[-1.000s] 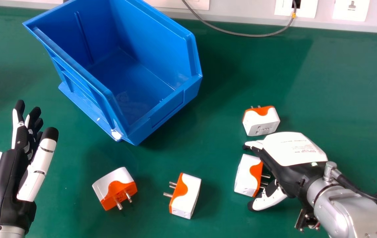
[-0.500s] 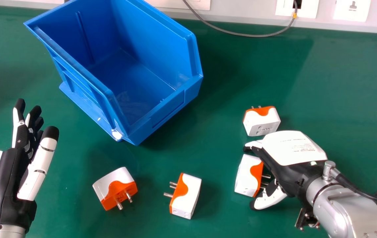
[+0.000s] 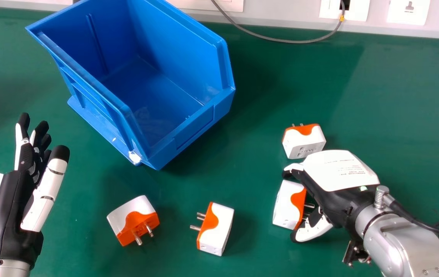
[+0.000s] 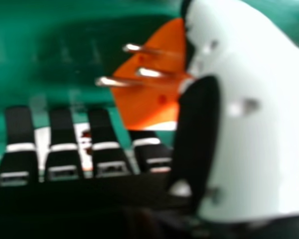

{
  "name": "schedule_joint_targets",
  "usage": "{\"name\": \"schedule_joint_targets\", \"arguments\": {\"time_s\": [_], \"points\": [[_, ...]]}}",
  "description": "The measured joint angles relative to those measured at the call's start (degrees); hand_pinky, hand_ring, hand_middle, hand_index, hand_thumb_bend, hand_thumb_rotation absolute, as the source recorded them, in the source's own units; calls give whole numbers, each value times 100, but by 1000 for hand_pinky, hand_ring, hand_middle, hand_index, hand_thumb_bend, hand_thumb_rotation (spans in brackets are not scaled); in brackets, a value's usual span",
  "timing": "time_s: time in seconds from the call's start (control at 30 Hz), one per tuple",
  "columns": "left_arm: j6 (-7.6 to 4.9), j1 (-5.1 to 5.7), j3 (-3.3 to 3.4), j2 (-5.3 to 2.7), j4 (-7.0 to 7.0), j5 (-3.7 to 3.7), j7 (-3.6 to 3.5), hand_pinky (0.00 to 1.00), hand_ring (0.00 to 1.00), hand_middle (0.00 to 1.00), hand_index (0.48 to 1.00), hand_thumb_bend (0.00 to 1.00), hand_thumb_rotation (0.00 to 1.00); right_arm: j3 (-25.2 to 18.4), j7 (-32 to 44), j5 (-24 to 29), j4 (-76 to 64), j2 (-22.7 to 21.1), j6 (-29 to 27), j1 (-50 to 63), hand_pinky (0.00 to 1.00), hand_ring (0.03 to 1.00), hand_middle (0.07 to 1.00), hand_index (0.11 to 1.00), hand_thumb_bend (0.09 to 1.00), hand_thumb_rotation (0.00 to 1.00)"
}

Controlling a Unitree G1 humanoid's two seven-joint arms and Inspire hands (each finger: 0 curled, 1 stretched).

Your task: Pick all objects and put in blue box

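Note:
My right hand [image 3: 338, 200] is over the adapter [image 3: 286, 206] at the right, its fingers loosely spread beyond one side of it and the thumb near the other. In the right hand view, the adapter's orange pin face [image 4: 149, 84] lies between the straight fingertips and thumb of the right hand [image 4: 107, 144]. More white-and-orange adapters lie apart: one [image 3: 304, 142] behind the hand, one [image 3: 221, 229] at front centre, one [image 3: 133, 219] farther left. The blue box [image 3: 188, 130] stands at back left. At the left edge, my left hand [image 3: 12, 204] has its fingers extended.
A grey cable [image 3: 277, 39] loops over the back of the green table [image 3: 396, 96], below wall sockets [image 3: 352, 11]. The box stands between the left hand and the table's back edge.
My right hand has shifted very slightly towards the table's back, its thumb drawing a little nearer the adapter. The left hand has crept slightly forward. The adapters rest as before.

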Motion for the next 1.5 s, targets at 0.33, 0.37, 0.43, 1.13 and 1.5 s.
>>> {"name": "schedule_joint_targets", "arguments": {"time_s": [0.33, 0.37, 0.43, 1.13, 1.5], "points": [[122, -8, -5, -7, -83, -34, -10, 1000, 1000, 1000, 1000, 474, 748, 54, 4, 11, 1, 23, 14, -54, 684, 775, 809, 791, 515, 285], [122, -13, -5, -7, -83, -36, -11, 1000, 1000, 1000, 1000, 474, 747, 56, 4, 11, 1, 25, 17, -55, 682, 773, 807, 790, 517, 286], [119, -22, -5, -7, -75, -40, -16, 1000, 1000, 1000, 1000, 475, 747, 62, 2, 12, 5, 38, 20, -73, 678, 769, 803, 787, 521, 288], [125, -66, -20, -11, -76, -22, -10, 1000, 1000, 1000, 1000, 469, 742, 90, -186, 40, 176, 114, -38, -176, 571, 638, 693, 693, 520, 255], [178, -62, -64, -14, -117, 23, 49, 1000, 1000, 1000, 1000, 463, 738, 115, -1448, 149, 484, 140, -759, 62, 311, 433, 520, 554, 514, 83]]}}
